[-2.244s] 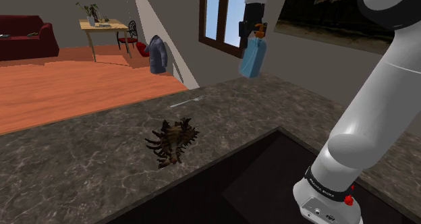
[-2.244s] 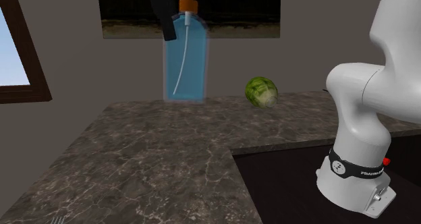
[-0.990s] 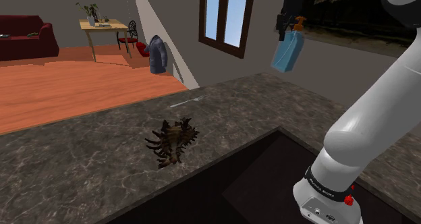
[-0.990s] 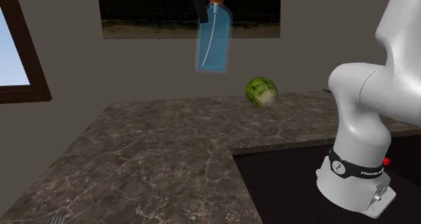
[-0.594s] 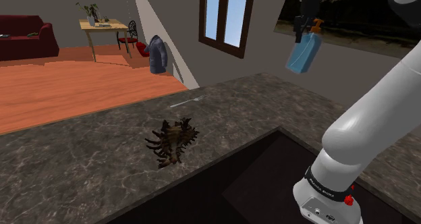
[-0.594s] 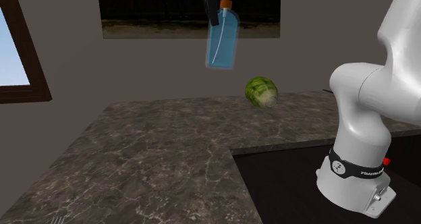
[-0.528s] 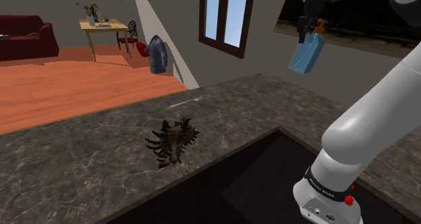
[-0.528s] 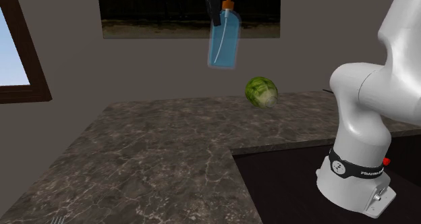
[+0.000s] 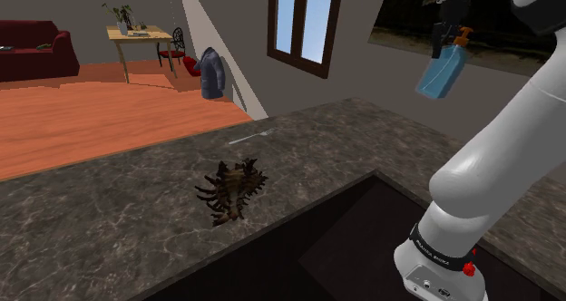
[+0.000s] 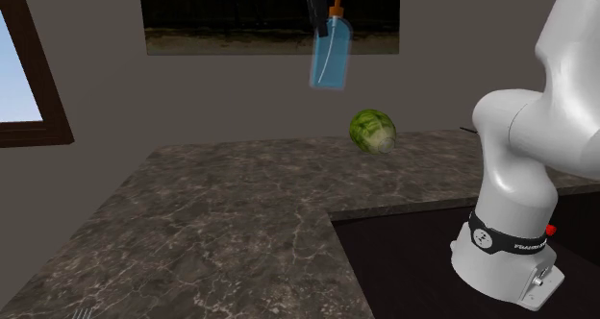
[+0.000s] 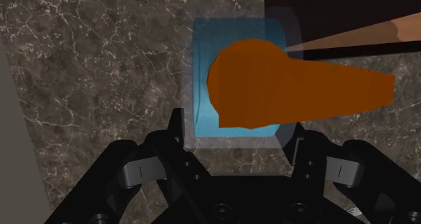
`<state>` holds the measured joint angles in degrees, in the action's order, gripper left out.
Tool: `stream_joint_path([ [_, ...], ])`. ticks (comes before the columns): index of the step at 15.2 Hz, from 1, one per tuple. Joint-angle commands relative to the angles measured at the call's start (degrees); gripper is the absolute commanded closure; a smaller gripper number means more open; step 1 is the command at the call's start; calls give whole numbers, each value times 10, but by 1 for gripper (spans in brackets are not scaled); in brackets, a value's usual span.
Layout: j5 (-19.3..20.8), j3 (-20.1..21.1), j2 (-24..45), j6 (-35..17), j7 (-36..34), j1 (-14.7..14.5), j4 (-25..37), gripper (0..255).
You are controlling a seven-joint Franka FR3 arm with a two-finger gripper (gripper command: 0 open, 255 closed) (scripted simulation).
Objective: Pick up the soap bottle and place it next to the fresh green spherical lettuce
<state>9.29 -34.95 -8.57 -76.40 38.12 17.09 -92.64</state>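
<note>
A clear blue soap bottle (image 9: 443, 73) (image 10: 330, 58) with an orange pump head (image 11: 270, 88) hangs high in the air, and my black gripper (image 9: 444, 36) (image 10: 322, 12) (image 11: 236, 136) holds it by its upper body. The bottle is well above the dark marble counter (image 10: 240, 202). A green round lettuce (image 10: 373, 132) rests on the counter near the wall, below the bottle and toward the second exterior view's right. In the wrist view the marble counter (image 11: 101, 67) lies far beneath the bottle.
A dark spiky clump (image 9: 232, 190) lies on the counter near the sink's edge. A dark sink basin (image 9: 317, 245) is sunk in front of the arm's base (image 10: 505, 259). A window (image 9: 304, 23) and a dark framed picture (image 10: 221, 19) are on the walls.
The gripper has carried the bottle steadily toward the shoulder view's right, which in the second exterior view brings it farther from the camera and closer above the lettuce. The grip has not changed.
</note>
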Motion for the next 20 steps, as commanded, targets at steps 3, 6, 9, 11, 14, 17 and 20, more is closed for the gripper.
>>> stream_joint_path([
  [3,-5,-44,35,-4,73,26,33,255],
  [6,-20,-77,72,-7,131,50,66,255],
  [9,-45,-109,120,-7,193,83,107,255],
  [11,-67,-126,155,-5,233,109,136,255],
  [14,-57,-121,140,-31,223,103,100,255],
  [17,-50,-119,129,-57,215,98,66,255],
  [20,-44,-117,120,-81,208,94,34,255],
])
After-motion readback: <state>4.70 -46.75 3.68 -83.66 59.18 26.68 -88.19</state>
